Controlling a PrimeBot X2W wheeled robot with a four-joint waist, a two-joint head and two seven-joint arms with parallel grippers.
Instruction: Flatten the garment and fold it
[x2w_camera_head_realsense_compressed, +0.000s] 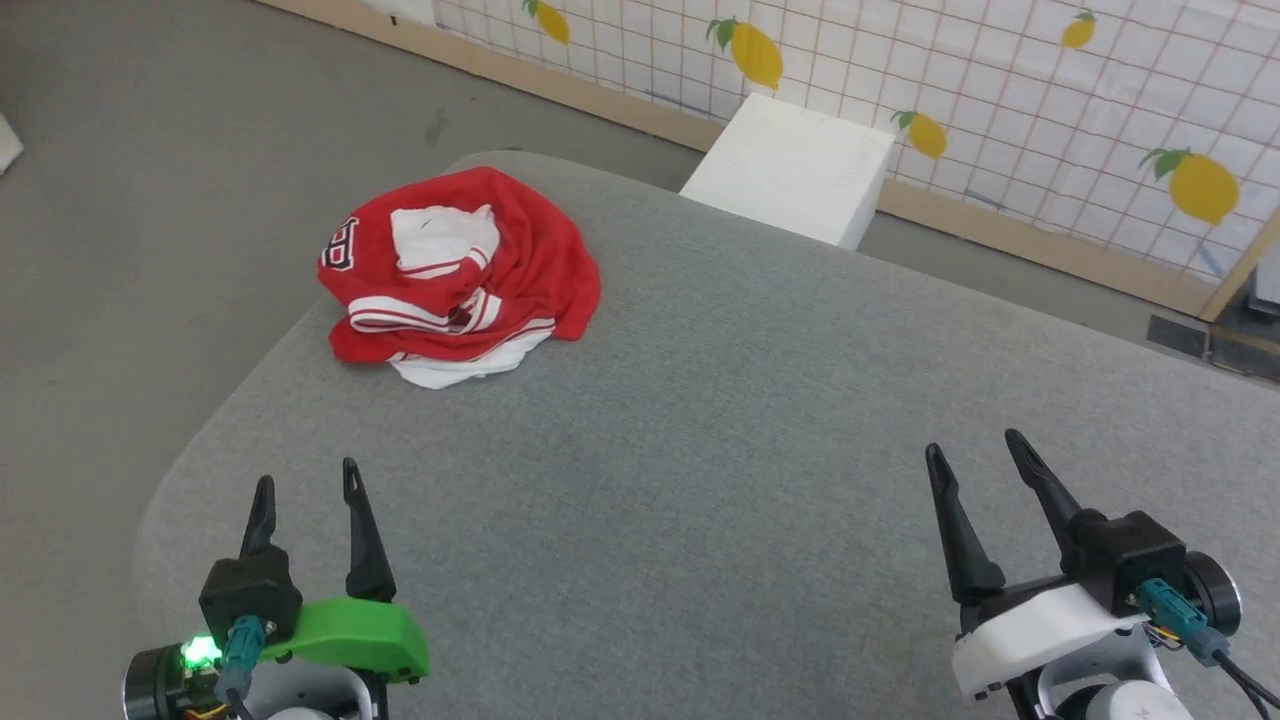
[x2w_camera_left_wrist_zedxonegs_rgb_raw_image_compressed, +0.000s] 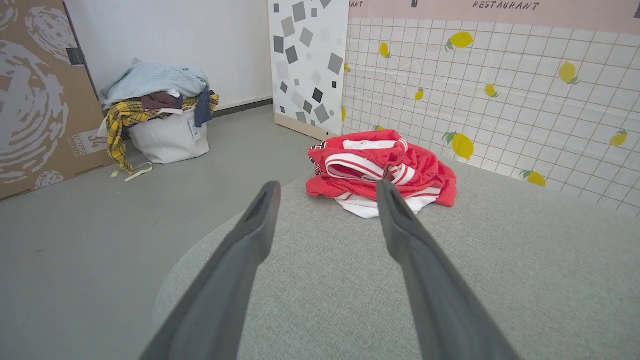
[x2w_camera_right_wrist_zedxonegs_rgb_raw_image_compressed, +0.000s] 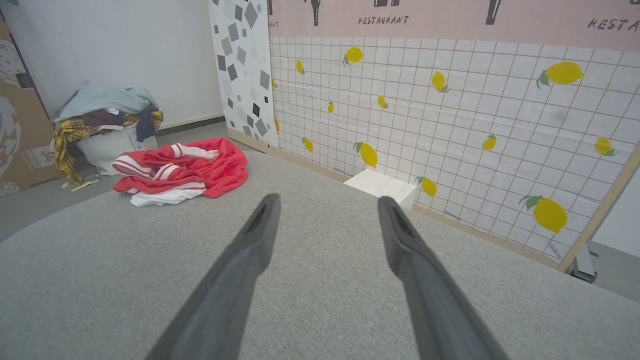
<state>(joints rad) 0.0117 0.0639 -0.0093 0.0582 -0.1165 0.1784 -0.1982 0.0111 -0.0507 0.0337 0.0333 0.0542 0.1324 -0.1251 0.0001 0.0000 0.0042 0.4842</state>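
Reaching with left gripper and right gripper spread and empty, we risk nudging the bunched garment off the table edge.

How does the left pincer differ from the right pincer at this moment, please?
The left pincer has a green shell at its base; the right pincer has a white one. The left pincer is nearer to the crumpled garment; the right pincer is farther from it, across the table. Both stand open and hold nothing.
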